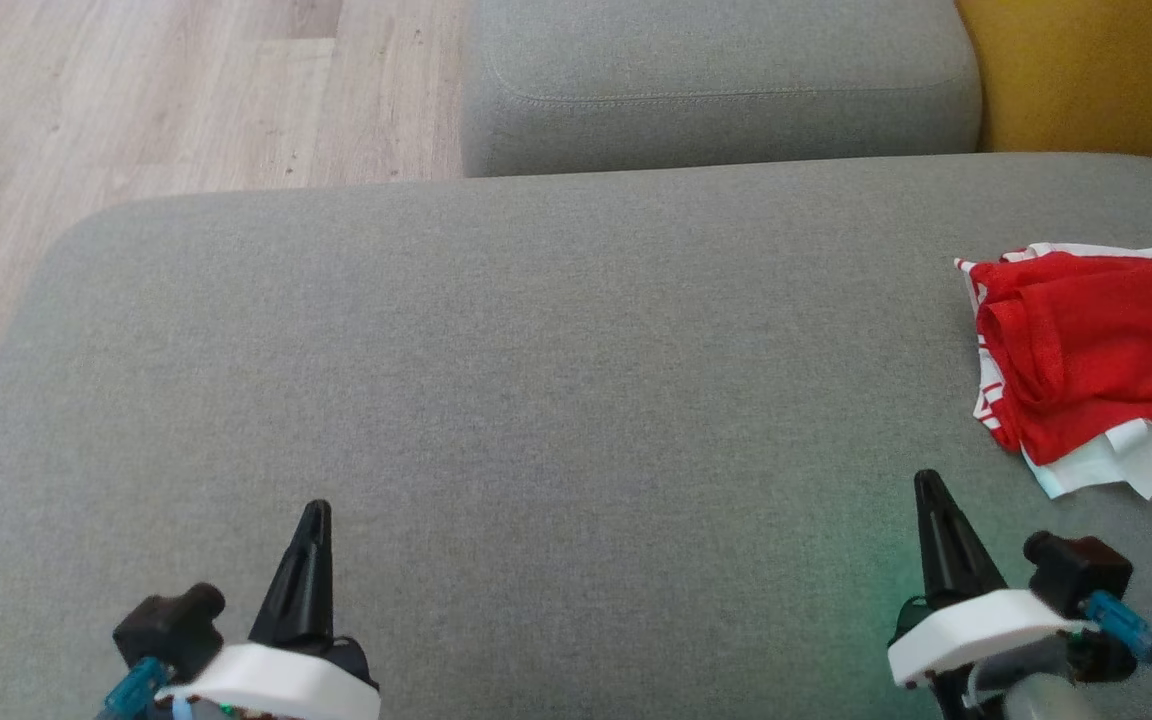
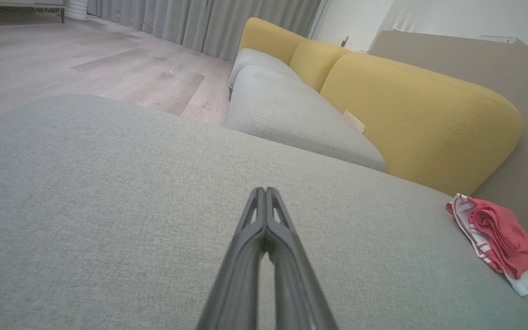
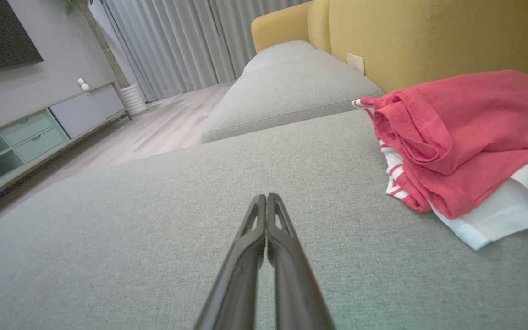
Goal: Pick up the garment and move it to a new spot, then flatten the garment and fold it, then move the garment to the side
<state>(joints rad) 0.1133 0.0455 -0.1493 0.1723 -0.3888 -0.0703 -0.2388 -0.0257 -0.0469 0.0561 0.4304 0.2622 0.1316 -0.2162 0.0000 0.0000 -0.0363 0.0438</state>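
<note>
The garment (image 1: 1086, 360) is a red and white bundle, loosely folded, lying at the right edge of the grey sofa cushion (image 1: 536, 350). It also appears at the far right in the left wrist view as the garment (image 2: 502, 238), and close on the right in the right wrist view as the garment (image 3: 465, 142). My left gripper (image 1: 314, 512) rests low at the lower left, shut and empty, its tips pressed together (image 2: 265, 192). My right gripper (image 1: 928, 482) is at the lower right, shut and empty (image 3: 266, 198), a short way in front of and left of the garment.
A second grey seat cushion (image 1: 716, 80) lies beyond the first, with yellow backrests (image 2: 420, 114) to the right. Wooden floor (image 1: 136, 100) runs past the cushion's left and far edges. A low TV cabinet (image 3: 25, 137) and curtains stand across the room.
</note>
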